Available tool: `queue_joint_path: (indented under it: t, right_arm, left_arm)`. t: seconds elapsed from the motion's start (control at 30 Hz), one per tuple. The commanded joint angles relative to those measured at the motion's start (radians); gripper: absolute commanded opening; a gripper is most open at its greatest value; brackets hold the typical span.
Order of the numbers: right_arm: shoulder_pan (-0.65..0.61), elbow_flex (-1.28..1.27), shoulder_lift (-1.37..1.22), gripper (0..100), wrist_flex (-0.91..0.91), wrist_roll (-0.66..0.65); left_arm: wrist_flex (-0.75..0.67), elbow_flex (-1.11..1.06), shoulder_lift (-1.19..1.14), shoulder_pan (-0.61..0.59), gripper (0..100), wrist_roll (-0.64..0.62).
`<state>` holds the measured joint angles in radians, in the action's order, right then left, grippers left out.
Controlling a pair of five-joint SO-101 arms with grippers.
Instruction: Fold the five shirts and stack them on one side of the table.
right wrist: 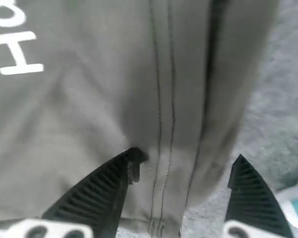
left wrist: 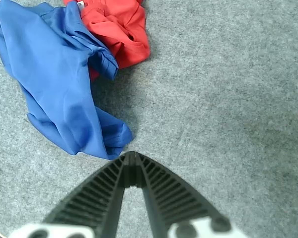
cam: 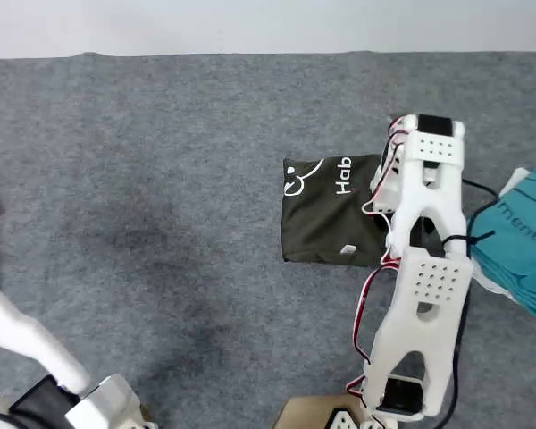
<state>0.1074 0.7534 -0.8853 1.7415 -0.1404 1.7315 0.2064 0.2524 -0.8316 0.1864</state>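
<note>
Folding looks partly done; two shirts seem left.
High view: a folded dark olive cotton shirt [cam: 326, 214] lies on the grey felt table [cam: 161, 179], a teal shirt [cam: 527, 241] near it. Left wrist view: a crumpled blue shirt [left wrist: 64, 84] touches a red shirt [left wrist: 116, 29]; the left gripper [left wrist: 132, 161] has its fingers together. Right wrist view: the right gripper [right wrist: 185, 158], fingers apart, straddles the olive shirt's edge.

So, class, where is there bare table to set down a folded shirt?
The widest bare table lies between the dark shirt and the near-left corner; a strip runs along the far edge too. Crowded: the open right hand straddles the dark shirt's edge, beside the teal shirt.
</note>
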Motion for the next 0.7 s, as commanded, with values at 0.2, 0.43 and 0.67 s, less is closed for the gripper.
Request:
queue_joint_path:
  t: [0.2,0.43,0.67]
  right_arm:
    - [-0.018,0.014,-0.036,8.9,-0.019,0.008]
    - [-0.015,0.080,-0.035,1.0,-0.044,0.005]
    - [-0.008,0.195,-0.047,1.0,-0.107,-0.227]
  left_arm:
    - [0.020,0.002,0.038,0.006,0,-0.003]
    - [0.020,-0.050,0.040,0.003,0,-0.005]
    - [0.020,-0.048,0.040,0.005,0,-0.005]
